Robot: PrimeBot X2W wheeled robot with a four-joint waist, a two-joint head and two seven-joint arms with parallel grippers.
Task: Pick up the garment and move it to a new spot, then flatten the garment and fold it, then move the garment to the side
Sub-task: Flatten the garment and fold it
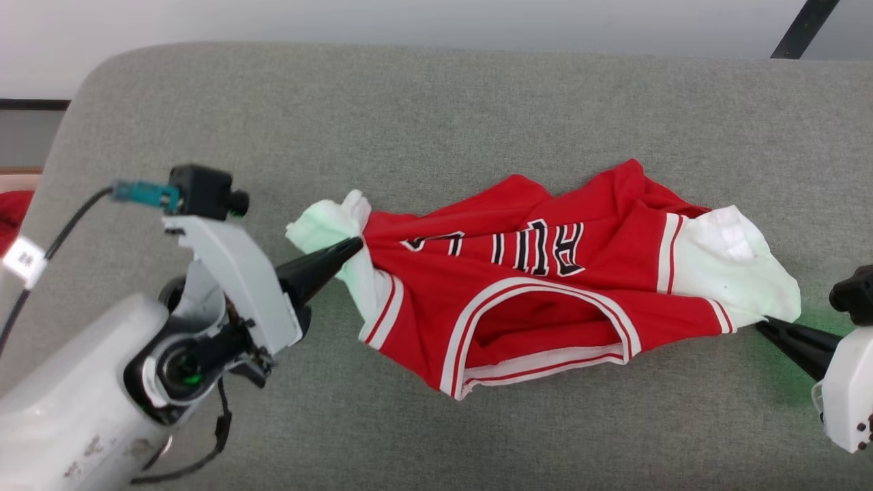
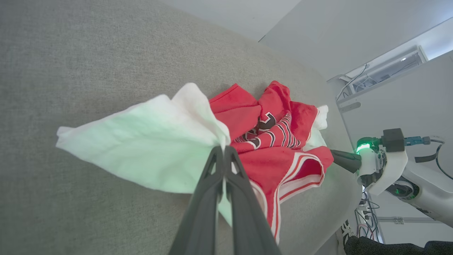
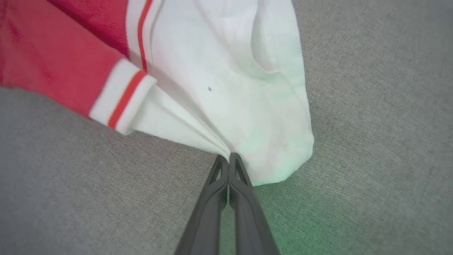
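The garment (image 1: 518, 286) lies at the centre of the grey fabric surface (image 1: 436, 102). My left end effector (image 1: 356, 244) and right end effector (image 1: 762, 324) each pinch a white end panel. The fabric looks thin, limp and light, so I hold it at the hems.

garment (image 1: 545, 300): lettering creased, unreadable | right pincer (image 1: 762, 326): body cut by edge (tips visible) | red cloth (image 1: 10, 218): cropped

Red jersey (image 1: 423, 286) — thin soft cloth, matt, creased. Grey surface (image 1: 436, 102) — woven fabric, slightly rough. Dark fingers (image 3: 210, 212): smooth matt plastic.
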